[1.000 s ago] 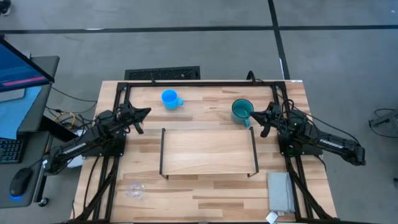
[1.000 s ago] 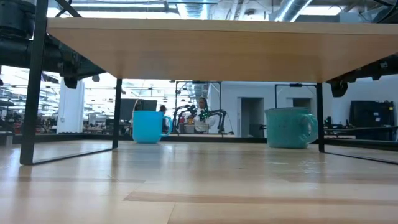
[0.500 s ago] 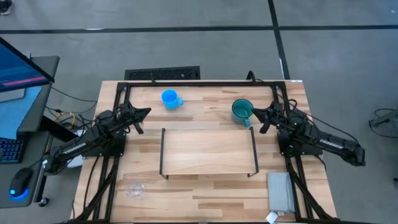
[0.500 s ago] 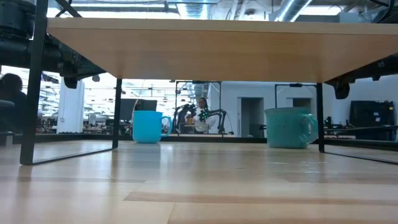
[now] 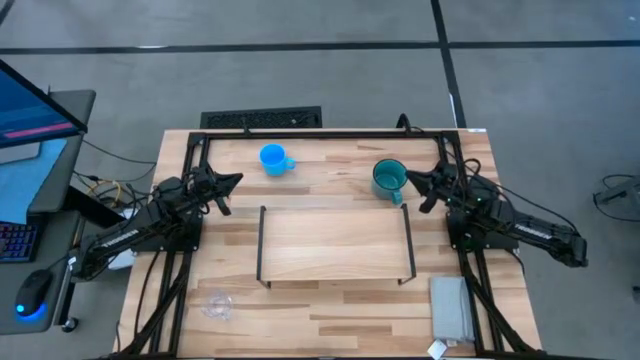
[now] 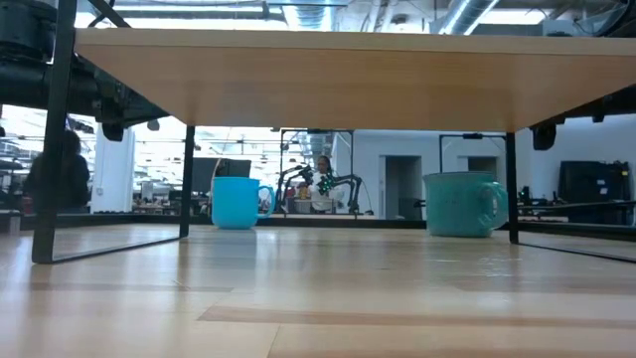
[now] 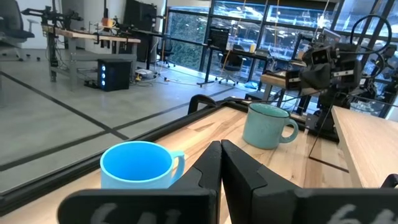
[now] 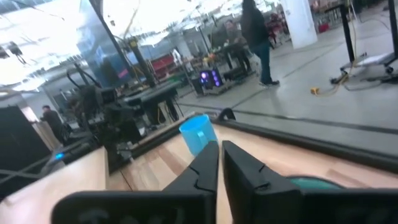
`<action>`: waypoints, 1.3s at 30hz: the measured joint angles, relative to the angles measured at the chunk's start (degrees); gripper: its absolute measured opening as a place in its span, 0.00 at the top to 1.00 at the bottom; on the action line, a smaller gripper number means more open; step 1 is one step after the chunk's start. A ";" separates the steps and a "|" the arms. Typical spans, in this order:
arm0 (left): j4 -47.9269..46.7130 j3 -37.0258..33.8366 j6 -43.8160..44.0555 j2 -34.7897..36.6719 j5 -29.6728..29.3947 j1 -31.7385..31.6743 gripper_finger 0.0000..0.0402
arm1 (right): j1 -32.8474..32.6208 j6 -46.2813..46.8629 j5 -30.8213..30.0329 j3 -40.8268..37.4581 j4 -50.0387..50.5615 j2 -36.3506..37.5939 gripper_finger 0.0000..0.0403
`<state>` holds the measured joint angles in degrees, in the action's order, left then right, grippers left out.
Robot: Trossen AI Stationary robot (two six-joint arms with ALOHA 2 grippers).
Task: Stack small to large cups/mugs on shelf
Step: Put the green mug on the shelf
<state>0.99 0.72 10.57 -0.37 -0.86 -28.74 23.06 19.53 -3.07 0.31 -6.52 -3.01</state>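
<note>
The bright blue mug (image 5: 273, 158) stands on its base at the far left of the table, and also shows in the left wrist view (image 7: 138, 165). The teal mug (image 5: 388, 178) stands at the far right, its handle toward the near edge. The small clear glass cup (image 5: 216, 304) stands near the table's near left corner. The shelf (image 5: 337, 243) stands mid-table with nothing on it. My left gripper (image 5: 232, 180) is shut and empty, left of the shelf. My right gripper (image 5: 412, 178) is slightly open and empty, just right of the teal mug.
A folded grey cloth (image 5: 450, 305) lies at the near right corner. A black frame rail (image 5: 320, 134) runs along the table's far edge. The shelf's black wire uprights (image 5: 262, 245) stand at its two ends. People show in the room beyond the table.
My right gripper has shifted a little toward the table's far edge beside the teal mug, slightly open. The mugs, the glass cup and the shelf have stayed in place.
</note>
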 joint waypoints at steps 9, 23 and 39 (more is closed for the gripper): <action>0.00 0.02 -0.24 0.01 0.00 0.00 1.00 | -0.01 -1.81 0.02 -0.01 -3.19 0.00 0.65; 0.00 0.02 0.24 -0.01 0.00 0.01 1.00 | -0.08 4.42 0.05 -0.01 -3.08 0.00 0.44; 0.00 0.02 0.39 0.01 0.00 -0.01 1.00 | 1.53 -1.88 -1.49 7.67 -0.01 -0.06 0.50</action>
<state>0.99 0.73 10.96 -0.36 -0.86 -28.75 24.59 17.65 -4.56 7.97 -6.53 -3.07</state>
